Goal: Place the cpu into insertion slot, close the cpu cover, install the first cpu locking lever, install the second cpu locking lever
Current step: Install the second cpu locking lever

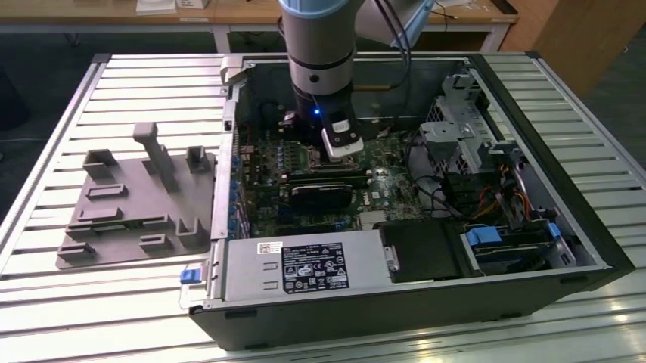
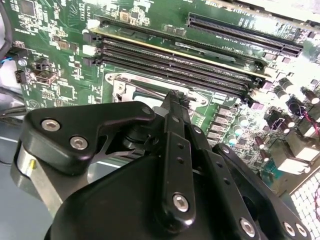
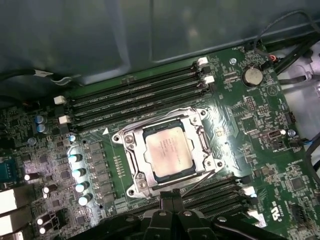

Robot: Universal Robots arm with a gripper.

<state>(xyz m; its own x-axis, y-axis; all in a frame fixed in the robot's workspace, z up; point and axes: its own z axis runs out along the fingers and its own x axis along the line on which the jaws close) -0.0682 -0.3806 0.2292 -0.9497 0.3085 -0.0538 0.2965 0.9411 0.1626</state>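
In the exterior view, a grey moulded fixture tray [image 1: 131, 204] lies on the slatted metal table [image 1: 60, 302] at the exterior view's left, just beside an open black computer case [image 1: 424, 302]. A black label panel [image 1: 313, 268] with print too small to make out sits on the silver power supply box [image 1: 253, 272] along the case's near edge. The arm [image 1: 318, 45] reaches down into the case over the green motherboard [image 1: 389, 185], and the gripper [image 1: 341, 144] hangs just above the board near its middle; a small blue light glows on the wrist. The first wrist view gives what the exterior view cannot: the cpu [image 3: 167, 152] sits in the insertion slot [image 3: 131, 152], its dull silver top showing through the window of the cpu cover [image 3: 200, 135], which lies flat over it. Faint markings on the chip cannot be read. 4 long memory slots [image 3: 135, 97] run on one side of the socket, and a round coin battery [image 3: 252, 76] sits well apart. The gripper's black tip shows at the socket's edge in both wrist views; in the second wrist view the gripper [image 2: 175, 100] has its black fingers [image 2: 177, 145] drawn together, reaching a thin wire lever [image 2: 150, 91] at the socket frame, though contact cannot be confirmed.
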